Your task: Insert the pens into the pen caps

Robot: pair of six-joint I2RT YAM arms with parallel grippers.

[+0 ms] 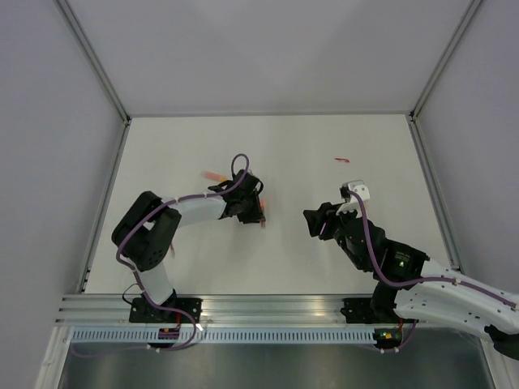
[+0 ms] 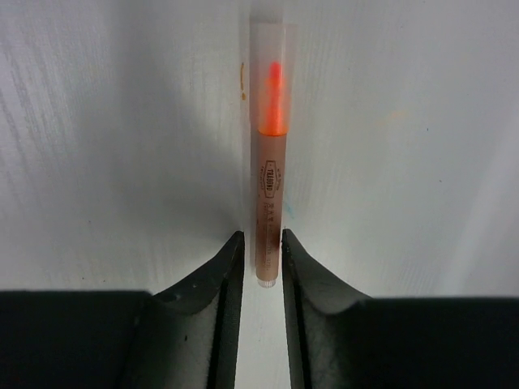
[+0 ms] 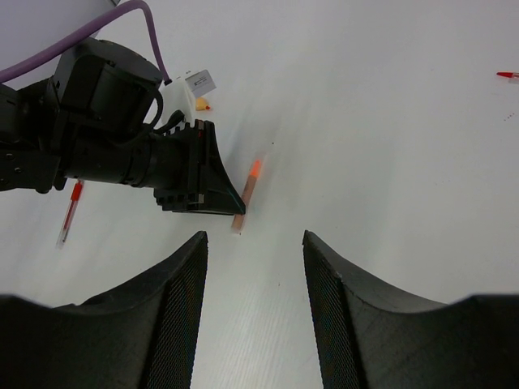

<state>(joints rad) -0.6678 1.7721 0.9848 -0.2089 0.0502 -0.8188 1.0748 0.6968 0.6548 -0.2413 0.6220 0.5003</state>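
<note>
Left gripper (image 2: 262, 243) narrowed about the tail of the orange pen (image 2: 268, 162) on the table (image 2: 113, 121) (pinched or not, I can't tell); I judge an end-hold may let it pivot; right gripper (image 3: 255, 237) wide, empty.

Place: a robot lab test cell.
Enclosure: plain pale walls (image 1: 49, 162) and metal corner posts (image 1: 98, 69) box in a bare white surface (image 1: 324, 146).
Mounting: a left arm (image 1: 154, 231) and a right arm (image 1: 438, 296) are bolted to an aluminium rail (image 1: 268, 306) at the near edge.
Wiring: purple cables (image 3: 159, 49) run along the arms, and a slotted cable duct (image 1: 268, 334) sits below the rail.
</note>
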